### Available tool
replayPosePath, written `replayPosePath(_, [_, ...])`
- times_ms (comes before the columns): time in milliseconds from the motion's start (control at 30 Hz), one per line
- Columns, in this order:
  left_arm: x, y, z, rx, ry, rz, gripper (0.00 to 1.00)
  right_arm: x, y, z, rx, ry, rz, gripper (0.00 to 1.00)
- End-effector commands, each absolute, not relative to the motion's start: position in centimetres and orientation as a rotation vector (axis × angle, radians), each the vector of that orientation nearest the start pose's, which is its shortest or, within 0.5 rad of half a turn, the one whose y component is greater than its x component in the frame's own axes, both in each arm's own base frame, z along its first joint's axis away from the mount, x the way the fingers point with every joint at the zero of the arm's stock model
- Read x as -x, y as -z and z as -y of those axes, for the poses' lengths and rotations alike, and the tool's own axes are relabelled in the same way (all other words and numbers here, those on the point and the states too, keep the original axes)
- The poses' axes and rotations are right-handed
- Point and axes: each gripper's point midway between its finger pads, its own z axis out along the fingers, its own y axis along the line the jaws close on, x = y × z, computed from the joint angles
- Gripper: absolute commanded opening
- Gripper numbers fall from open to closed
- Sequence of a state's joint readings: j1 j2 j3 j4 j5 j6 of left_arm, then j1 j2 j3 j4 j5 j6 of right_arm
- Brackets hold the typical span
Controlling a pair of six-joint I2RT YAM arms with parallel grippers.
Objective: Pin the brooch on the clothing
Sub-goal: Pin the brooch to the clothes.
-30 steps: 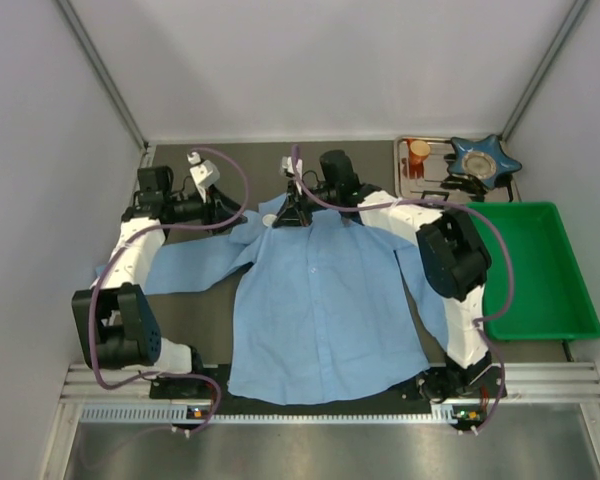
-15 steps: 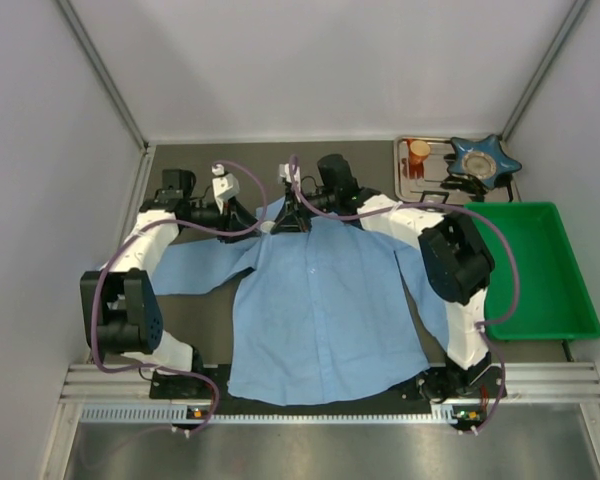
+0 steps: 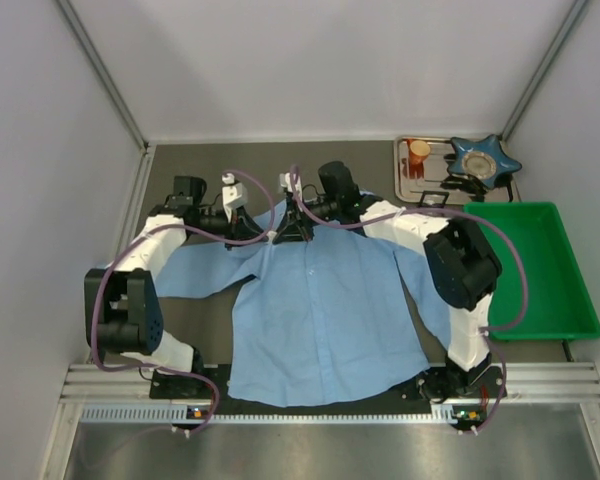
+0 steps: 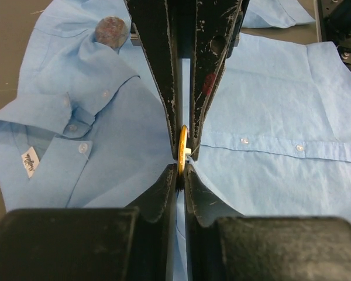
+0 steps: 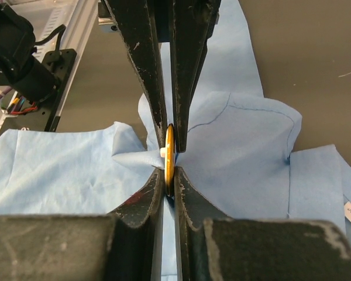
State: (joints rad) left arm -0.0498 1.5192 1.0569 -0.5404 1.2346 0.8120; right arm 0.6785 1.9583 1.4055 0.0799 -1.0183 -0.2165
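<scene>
- Table [image 3: 180, 175]: dark top, lying under the shirt on every side.
- Shirt [image 3: 320, 310]: the clothing. Light blue, long-sleeved and buttoned, spread front-up with a sleeve out to each side. Judged soft, light and limp, so it will ruck or lift with any pull. A small pinched fold close to the collar looks the best hold, not the flat cloth.
- Green tray [image 3: 540, 270]: well apart from the shirt, beyond the sleeve on the right arm's side.
- Left gripper [image 4: 180, 175]: at the shirt's collar end, just off the button line. The jaws are drawn narrow and appear to nip the brooch's lower rim.
- Right gripper [image 5: 169, 175]: at the same spot on the shirt, nose to nose with the left. The jaws are closed, pinching the disc on its faces.
- Brooch [image 4: 182, 149]: thin gold disc seen edge-on, above the shirt's collar end, between both sets of fingers. A small white stub shows on one face, and cloth is drawn up to it in a peak. Judged stiff, smooth and apt to slip, so it is best clamped flat across its faces.
</scene>
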Motion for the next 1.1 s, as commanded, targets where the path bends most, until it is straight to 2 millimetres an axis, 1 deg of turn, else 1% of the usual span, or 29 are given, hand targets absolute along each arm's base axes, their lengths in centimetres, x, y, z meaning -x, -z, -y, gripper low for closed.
replayPosePath(0, [-29.6,-16.7,17.4,-1.204,1.092,-1.578,0.05,-28.1,-20.2,-42.9,1.457,-1.317,-1.307,0.00])
replayPosePath(33, [-29.7,-16.6,17.4,-1.203,1.086,-1.579,0.02,-28.3,-19.7,-43.0,1.451,-1.323,-1.329,0.00])
replayPosePath(100, [-29.5,-15.8,17.3,-1.169,1.105,-1.621,0.00,-28.7,-19.7,-43.3,1.431,-1.342,-1.360,0.00])
replayPosePath(133, [-30.1,-15.6,17.3,-1.162,1.087,-1.617,0.00,-28.9,-19.1,-43.5,1.423,-1.359,-1.387,0.00])
replayPosePath(167, [-30.3,-15.5,17.3,-1.153,1.086,-1.619,0.00,-29.2,-19.4,-43.8,1.408,-1.373,-1.400,0.00])
replayPosePath(200, [-30.2,-15.2,17.3,-1.121,1.106,-1.651,0.00,-29.5,-19.4,-43.9,1.399,-1.380,-1.415,0.03])
replayPosePath(233, [-31.2,-15.3,17.2,-1.112,1.072,-1.631,0.00,-29.6,-19.1,-44.0,1.390,-1.391,-1.432,0.06])
replayPosePath(267, [-31.5,-15.2,17.2,-1.088,1.076,-1.643,0.00,-30.0,-18.9,-44.0,1.368,-1.413,-1.466,0.07])
replayPosePath(300, [-31.4,-15.0,17.2,-1.049,1.102,-1.674,0.00,-30.2,-18.8,-44.0,1.355,-1.422,-1.484,0.10])
replayPosePath(367, [-31.9,-14.5,17.1,-1.033,1.099,-1.686,0.00,-30.8,-18.4,-43.8,1.322,-1.438,-1.521,0.13])
replayPosePath(400, [-32.1,-14.5,17.1,-1.033,1.100,-1.685,0.00,-31.0,-18.4,-43.7,1.315,-1.438,-1.529,0.17])
replayPosePath(500, [-32.2,-14.2,17.2,-1.025,1.132,-1.686,0.00,-31.6,-17.9,-43.3,1.283,-1.464,-1.576,0.22])
replayPosePath(567, [-32.1,-14.3,17.3,-1.020,1.165,-1.674,0.00,-31.6,-17.9,-43.2,1.270,-1.491,-1.596,0.25])
replayPosePath(600, [-32.1,-14.1,17.3,-1.010,1.182,-1.684,0.00,-31.7,-17.7,-43.0,1.262,-1.503,-1.611,0.29])
replayPosePath(667, [-32.2,-14.0,17.1,-0.997,1.200,-1.686,0.00,-31.7,-17.8,-42.9,1.248,-1.523,-1.627,0.31])
replayPosePath(767, [-32.3,-14.1,17.1,-0.994,1.215,-1.678,0.00,-31.8,-17.6,-42.2,1.238,-1.532,-1.642,0.41])
replayPosePath(800, [-32.3,-14.1,17.0,-0.997,1.216,-1.674,0.00,-31.8,-17.4,-42.0,1.233,-1.532,-1.648,0.50])
replayPosePath(867, [-32.2,-14.0,16.9,-0.989,1.229,-1.682,0.00,-32.2,-17.4,-41.4,1.215,-1.519,-1.660,0.59])
replayPosePath(900, [-32.4,-14.0,16.9,-0.991,1.232,-1.679,0.00,-32.5,-17.5,-41.2,1.207,-1.512,-1.662,0.73])
replayPosePath(933, [-32.2,-13.9,16.9,-0.985,1.248,-1.688,0.00,-32.5,-17.4,-40.9,1.198,-1.507,-1.670,0.76])
replayPosePath(967, [-32.1,-13.9,16.9,-0.987,1.252,-1.687,0.00,-32.8,-17.5,-40.6,1.191,-1.499,-1.671,0.77])
replayPosePath(1067, [-32.2,-14.0,17.0,-0.993,1.264,-1.678,0.00,-32.9,-17.3,-40.4,1.185,-1.497,-1.674,0.77])
